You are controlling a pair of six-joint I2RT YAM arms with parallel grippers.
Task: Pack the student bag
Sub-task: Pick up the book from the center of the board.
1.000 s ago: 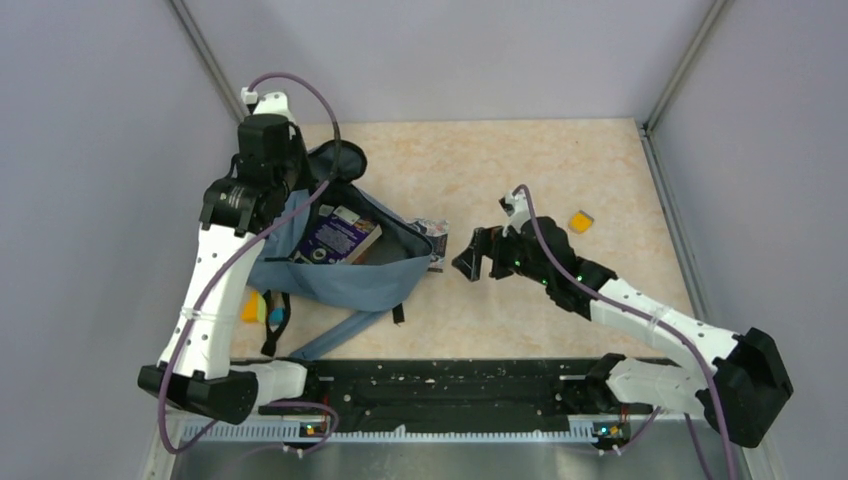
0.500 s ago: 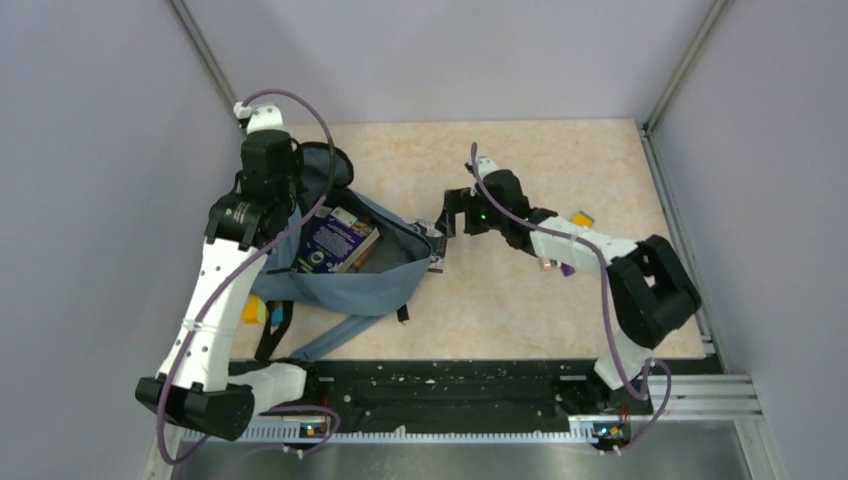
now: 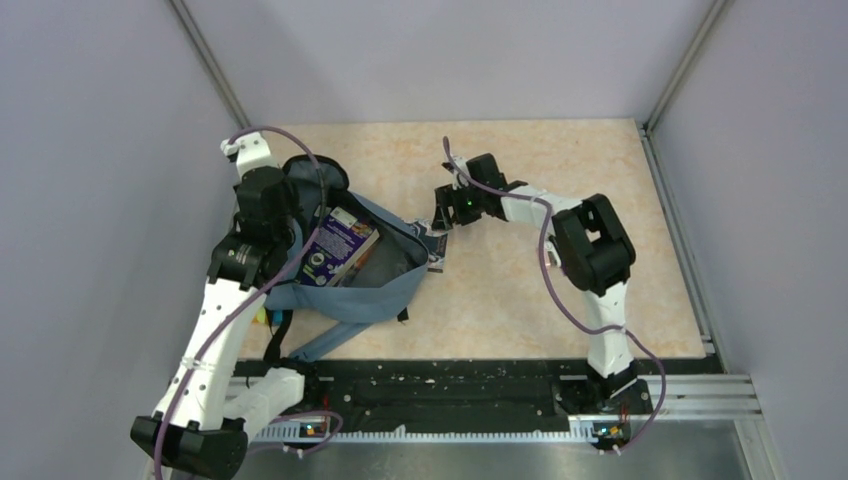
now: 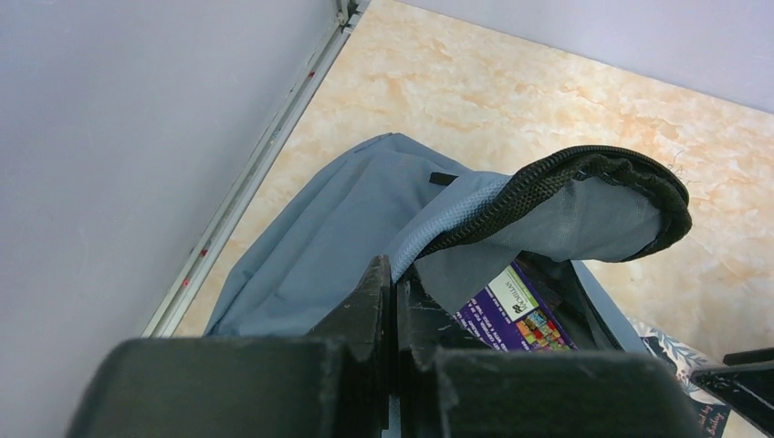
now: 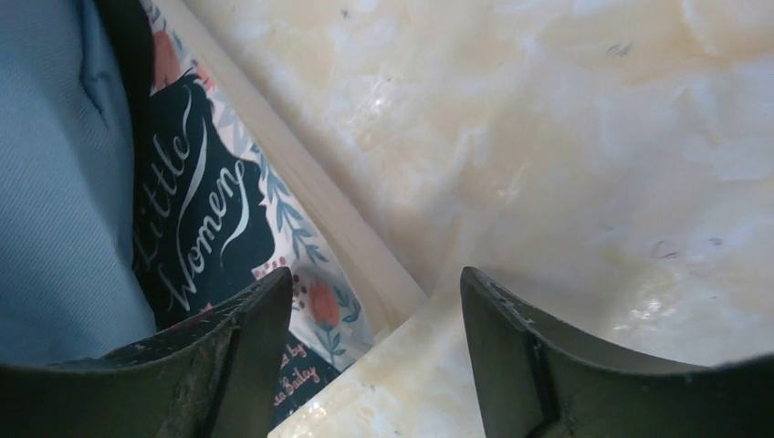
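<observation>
— While the left gripper (image 4: 392,274) is clenched on the lip of the student bag (image 4: 301,228), holding the main compartment's mouth up, what do we record for the other arm?

— We record the right gripper (image 5: 376,278) with jaws apart, grasping nothing. Its fingers straddle a corner of the "Little Women" book (image 5: 205,228), which lies flat on the table (image 5: 566,137).

— And the bag's position?

— We find it on the left side of the table, near the left wall, with its opening facing up. A purple book (image 3: 335,245) is already inside. The "Little Women" book lies at the bag's right edge, and part of its cover appears tucked under the grey-blue fabric.

— Step in hand?

— We judge it to be the pick-up of the second book. The next move calls for a firm pinch across that corner, a lift clear of the overlapping fabric, then a carry over the rim into the held-open mouth. We note one risk: a thin corner hold may let the book swing or slip.
</observation>
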